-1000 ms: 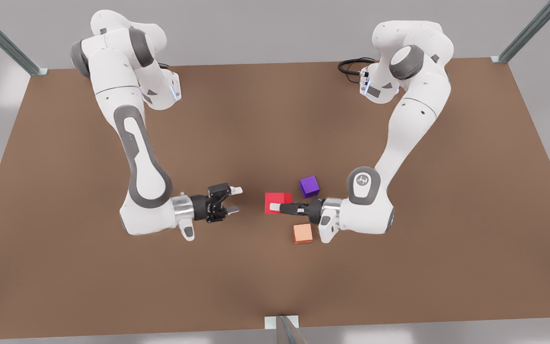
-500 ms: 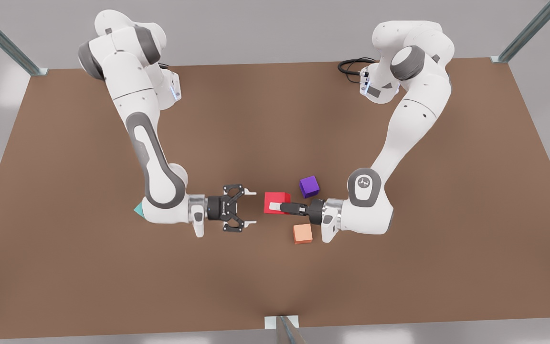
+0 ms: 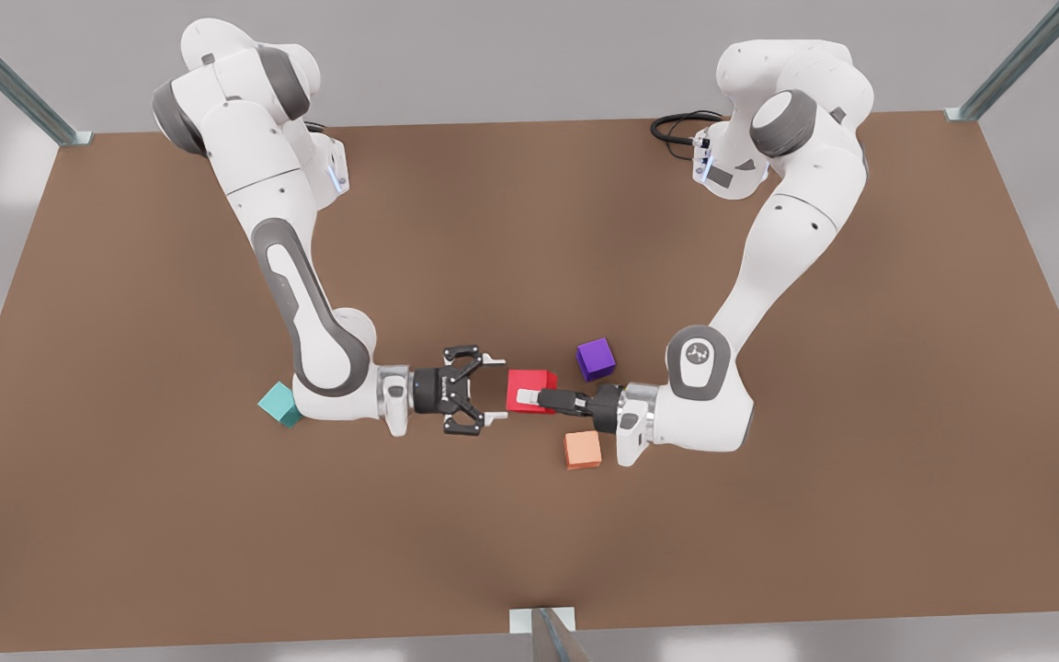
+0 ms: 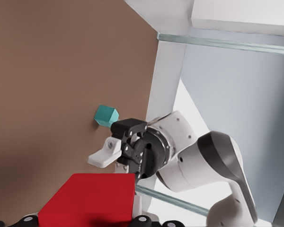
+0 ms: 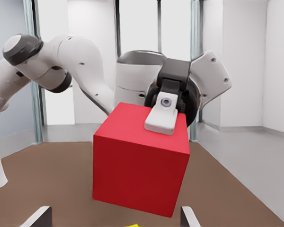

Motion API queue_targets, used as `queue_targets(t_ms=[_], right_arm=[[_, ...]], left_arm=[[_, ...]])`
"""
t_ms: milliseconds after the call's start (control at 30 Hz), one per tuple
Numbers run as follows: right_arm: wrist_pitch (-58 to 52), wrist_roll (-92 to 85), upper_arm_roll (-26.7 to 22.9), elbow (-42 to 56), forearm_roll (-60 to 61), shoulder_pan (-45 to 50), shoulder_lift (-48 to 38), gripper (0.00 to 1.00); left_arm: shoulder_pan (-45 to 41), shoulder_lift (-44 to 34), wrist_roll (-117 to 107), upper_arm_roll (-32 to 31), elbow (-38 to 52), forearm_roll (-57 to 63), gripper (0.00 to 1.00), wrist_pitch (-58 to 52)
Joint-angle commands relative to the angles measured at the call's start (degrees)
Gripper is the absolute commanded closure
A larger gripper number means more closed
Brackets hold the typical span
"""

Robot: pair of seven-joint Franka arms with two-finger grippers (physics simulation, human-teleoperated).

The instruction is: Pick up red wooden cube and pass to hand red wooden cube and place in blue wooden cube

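One matte red wooden cube (image 3: 531, 382) clamped by left gripper (image 3: 528, 397); right gripper (image 3: 495, 389) jaws wide.

red wooden cube (image 5: 132, 182) apparently pinched by left tool (image 5: 150, 158).

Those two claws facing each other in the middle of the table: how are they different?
The left gripper is seen edge-on, while the right gripper shows its linkage-style fingers. The left gripper is shut on the red wooden cube; the right gripper is open and holds nothing, its fingertips spread just short of that cube. Both are black with pale tips, sit on white arms, and point level at each other.
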Motion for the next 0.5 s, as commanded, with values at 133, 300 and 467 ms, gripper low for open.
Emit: queue_targets(t_ms=[133, 300, 467], right_arm=[[0.5, -16.1, 0.0, 0.2, 0.7, 0.2, 0.0, 0.0], [1.5, -14.8, 0.0, 1.2, 1.7, 0.7, 0.7, 0.0], [1.7, -13.8, 0.1, 2.8, 1.8, 0.6, 1.5, 0.0]], left_arm=[[0.0, -0.1, 2.8, 0.0, 0.0, -0.3, 0.29, 0.1], [0.0, -0.1, 2.8, 0.0, 0.0, -0.3, 0.29, 0.1], [0.0, -0.1, 2.8, 0.0, 0.1, -0.3, 0.29, 0.1]])
